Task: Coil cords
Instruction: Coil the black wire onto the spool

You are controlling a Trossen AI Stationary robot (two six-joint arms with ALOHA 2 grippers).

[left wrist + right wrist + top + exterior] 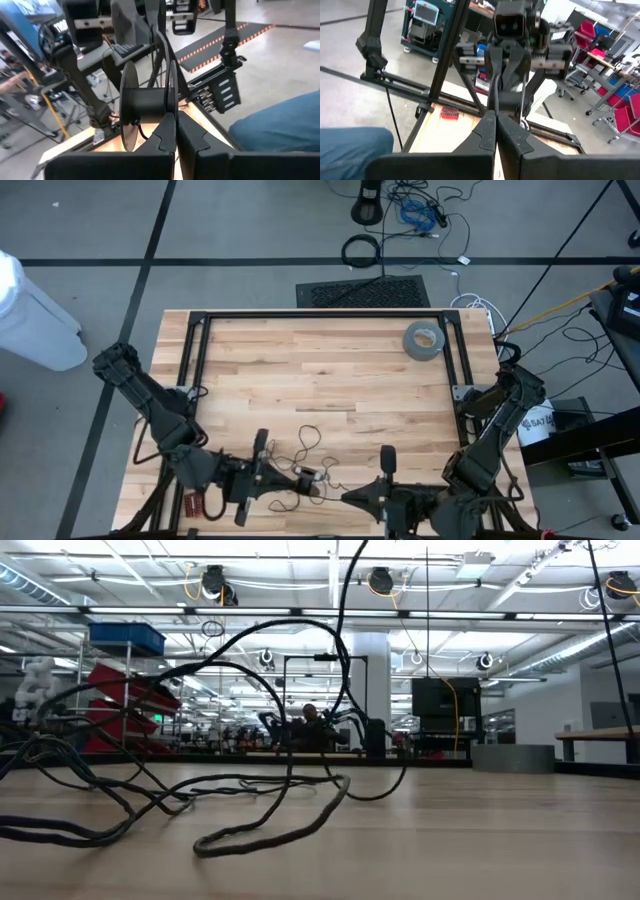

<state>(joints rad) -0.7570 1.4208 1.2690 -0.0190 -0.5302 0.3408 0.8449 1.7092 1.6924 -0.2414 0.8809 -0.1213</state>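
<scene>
While both hands sat shut at near edge of surface point(330, 365), cord point(305, 442) lay in loose tangle between left hand point(322, 488) and right hand point(345, 497). Judged light, limp, snag-prone; best pinched at free loop.

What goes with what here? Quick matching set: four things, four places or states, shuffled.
Things:
1. thin black wire
2. grey tape roll
3. left gripper
4. right gripper

Places or states:
A. far right part of the table
B. shut, pointing left at the near edge
C. loose, tangled near the front edge
D. shut, among the tangle

Pairs: 1-C, 2-A, 3-D, 4-B
</scene>
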